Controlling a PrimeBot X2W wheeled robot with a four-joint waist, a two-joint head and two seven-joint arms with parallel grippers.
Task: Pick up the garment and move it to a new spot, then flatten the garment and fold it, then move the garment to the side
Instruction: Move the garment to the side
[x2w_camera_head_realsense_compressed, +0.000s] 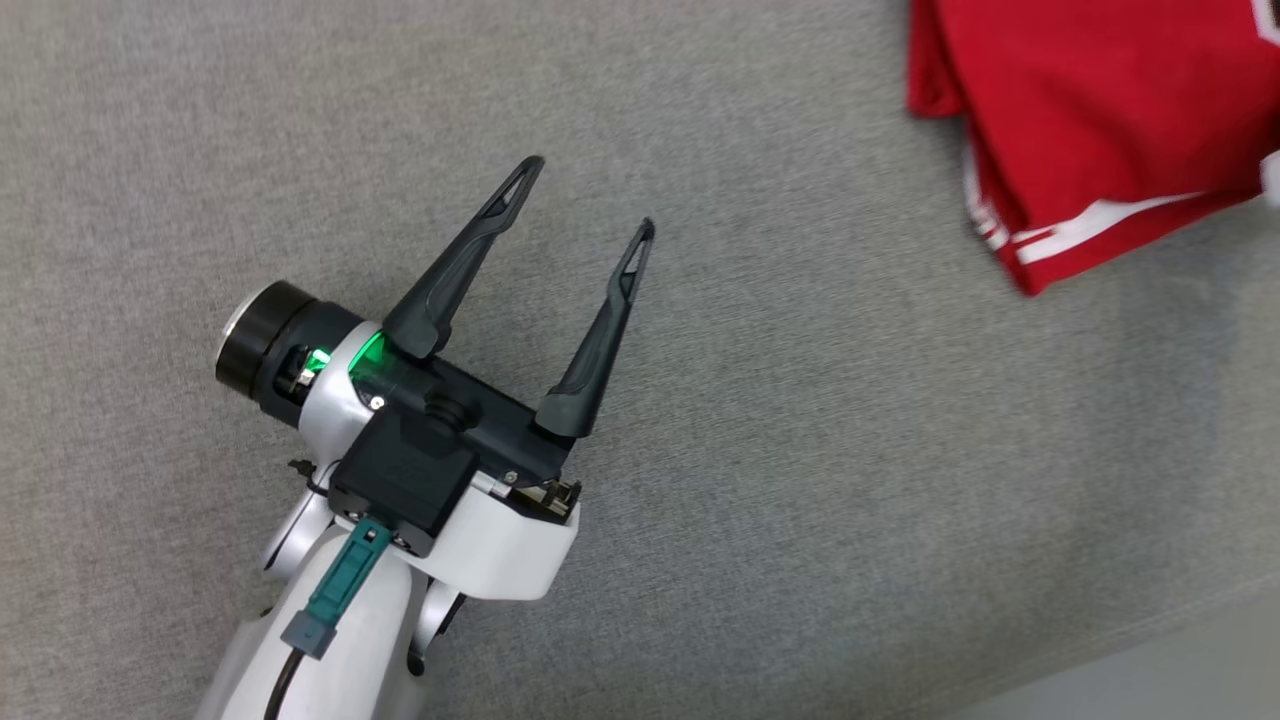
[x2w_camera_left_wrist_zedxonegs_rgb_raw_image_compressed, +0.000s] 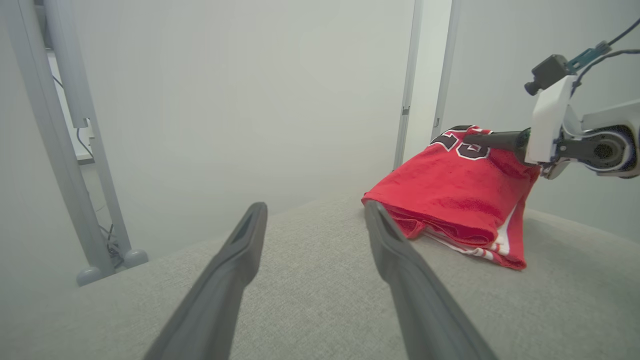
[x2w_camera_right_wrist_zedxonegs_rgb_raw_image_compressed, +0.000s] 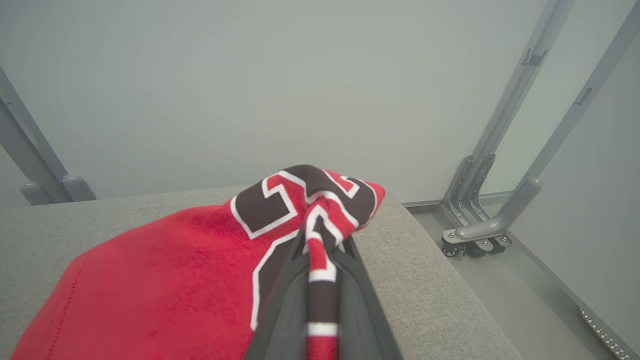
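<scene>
My left gripper (x2w_camera_head_realsense_compressed: 590, 197) stands open above the grey cushion (x2w_camera_head_realsense_compressed: 800, 450). My right gripper (x2w_camera_right_wrist_zedxonegs_rgb_raw_image_compressed: 324, 245) is clamped on the red garment (x2w_camera_head_realsense_compressed: 1090, 120), which lies folded at the cushion's right and is cut off by the head view's edge.

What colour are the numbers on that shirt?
Dark brown-black with white outlines, on the red shirt; best in the right wrist view.

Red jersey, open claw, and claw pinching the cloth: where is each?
red jersey (x2w_camera_head_realsense_compressed: 1090, 120): head view, flat red top panel.
left gripper (x2w_camera_head_realsense_compressed: 591, 193): head view, midway between its open fingertips.
right gripper (x2w_camera_right_wrist_zedxonegs_rgb_raw_image_compressed: 325, 239): right wrist view, between fingertips shut on the jersey.
</scene>
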